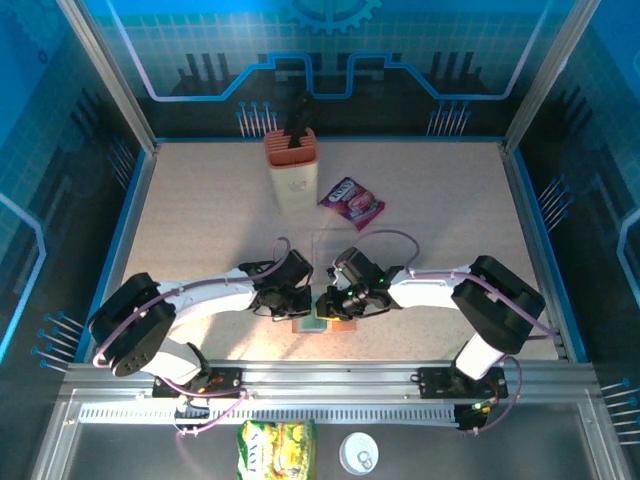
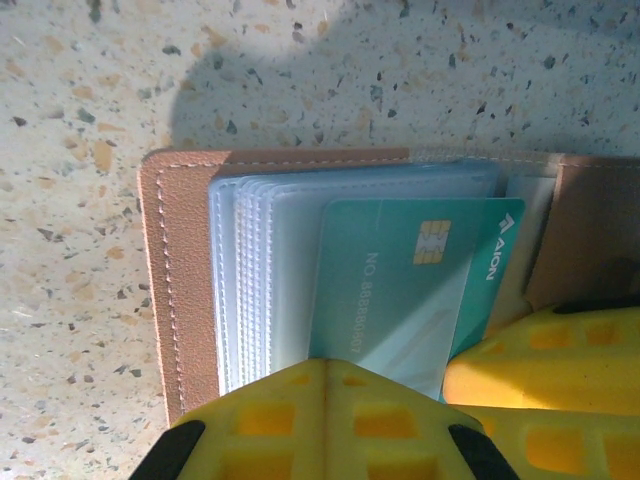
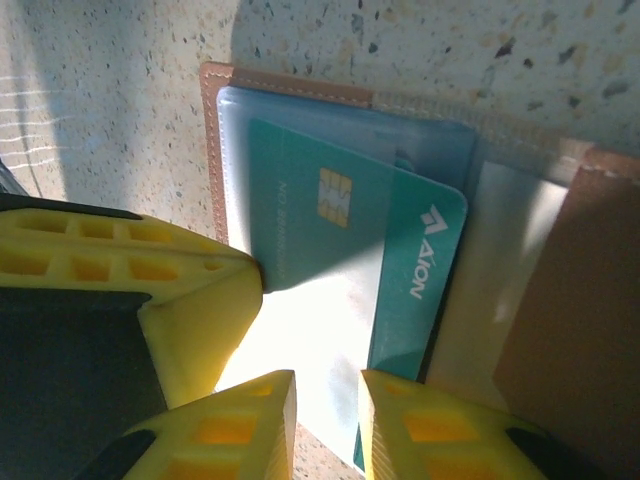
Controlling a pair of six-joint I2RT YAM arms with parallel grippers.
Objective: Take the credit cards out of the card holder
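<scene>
Card of teal plastic [image 3: 350, 260] juts from the open salmon-brown leather card holder [image 2: 178, 280], its long axis aimed into our right gripper [image 3: 326, 425], jaws narrowly apart; our left gripper [image 2: 322, 425], jaws together, rests on the holder.

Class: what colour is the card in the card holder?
Teal card, white lettering; left wrist view shows it best.

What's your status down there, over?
Left gripper shut, over the open card holder. Right gripper narrow around the teal card, grip unclear. Card skewed, partly out of its sleeve.
</scene>
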